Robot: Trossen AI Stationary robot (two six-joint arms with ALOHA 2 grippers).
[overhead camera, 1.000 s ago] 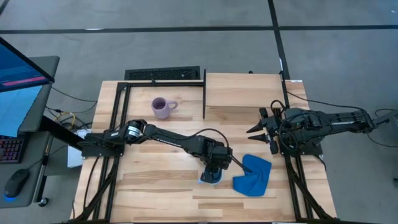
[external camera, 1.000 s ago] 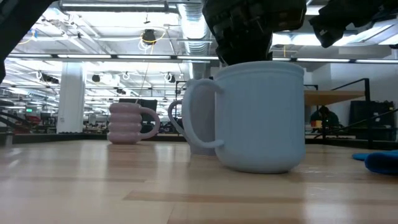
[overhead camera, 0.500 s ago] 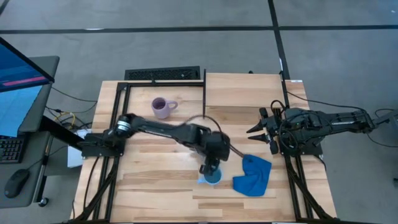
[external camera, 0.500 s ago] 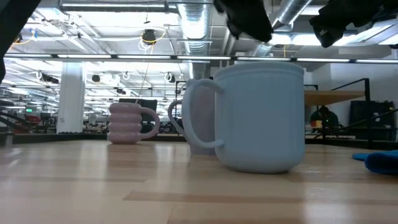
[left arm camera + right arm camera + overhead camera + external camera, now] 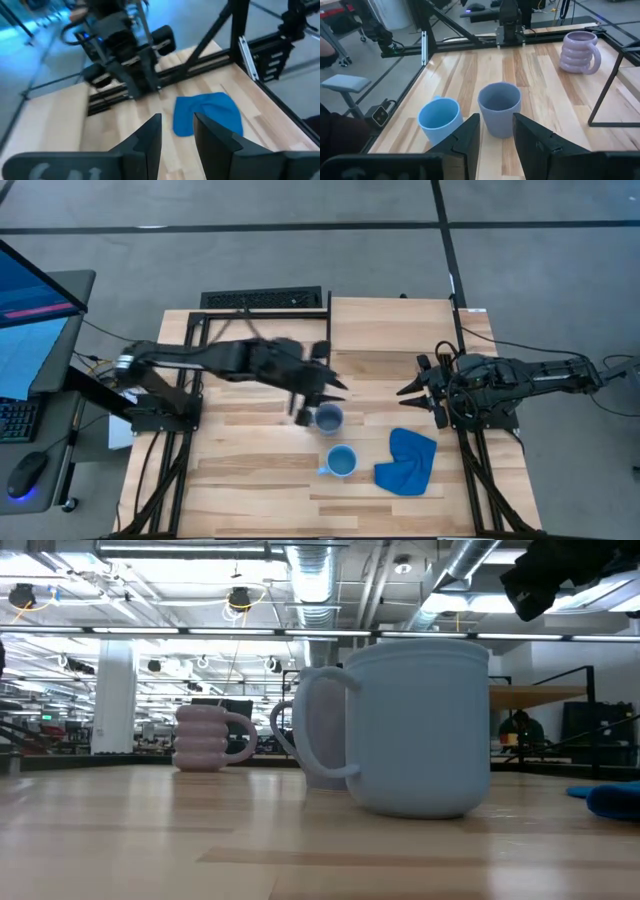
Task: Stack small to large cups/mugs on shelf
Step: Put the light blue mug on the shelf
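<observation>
Your left gripper (image 5: 322, 385), fingers spread and empty, is rising away from the mugs.

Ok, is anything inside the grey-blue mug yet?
No. The right wrist view looks into the grey-blue mug and shows bare inner wall; its very bottom is hidden by the rim. The sky blue mug stands beside it, apart.
</observation>
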